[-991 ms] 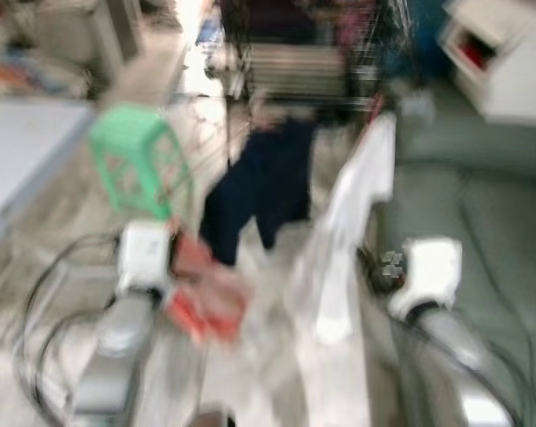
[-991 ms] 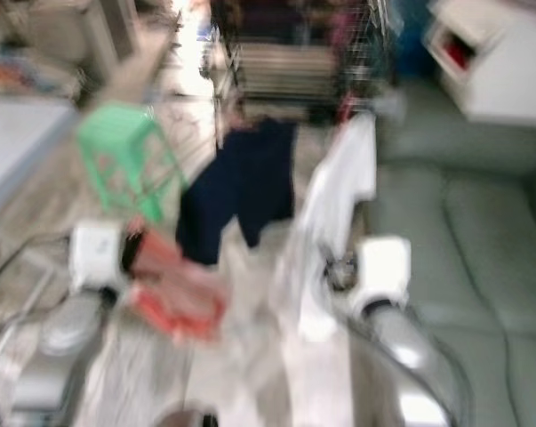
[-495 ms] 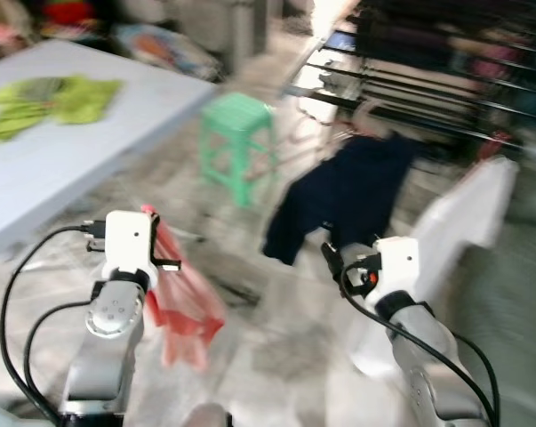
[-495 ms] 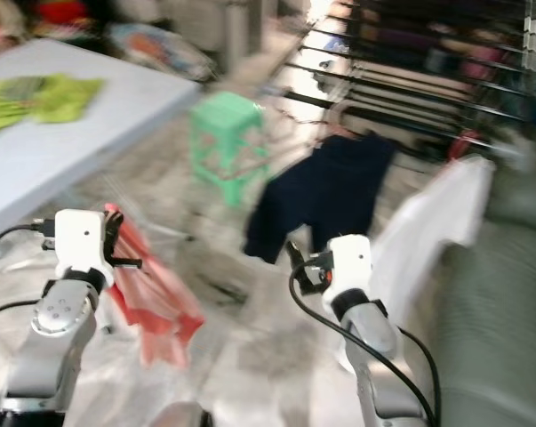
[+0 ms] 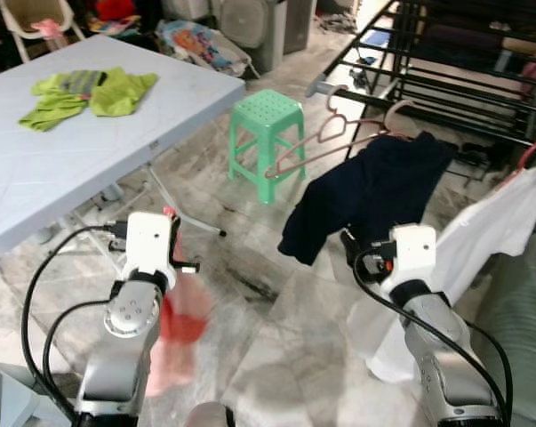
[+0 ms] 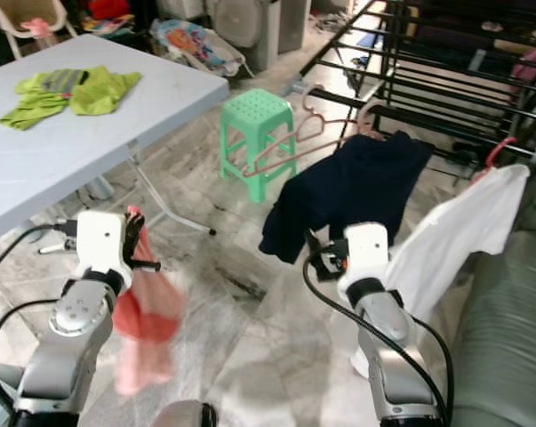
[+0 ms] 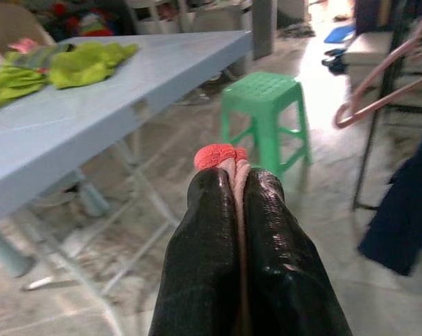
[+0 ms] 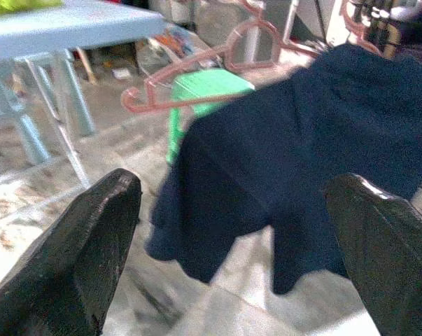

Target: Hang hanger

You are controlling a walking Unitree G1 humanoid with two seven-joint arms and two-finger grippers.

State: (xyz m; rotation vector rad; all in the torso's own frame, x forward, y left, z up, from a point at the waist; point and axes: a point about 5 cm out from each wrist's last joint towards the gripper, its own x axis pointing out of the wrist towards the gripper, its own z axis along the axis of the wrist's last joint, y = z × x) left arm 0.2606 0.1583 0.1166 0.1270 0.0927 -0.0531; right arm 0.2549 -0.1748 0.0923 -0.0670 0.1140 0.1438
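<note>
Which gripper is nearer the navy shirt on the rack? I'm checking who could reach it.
Right. The right gripper is open just in front of the navy shirt; the left gripper, shut on a red garment, is off to its left.

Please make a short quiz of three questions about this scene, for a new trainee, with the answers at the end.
1. True or false: the left gripper is shut on the red garment.
2. What hangs nearest ahead of the open right gripper? A) green stool B) navy garment C) white garment
3. Fill in: the yellow-green clothes lie on the ______.

Key: 1 true. 2 B. 3 table.
</note>
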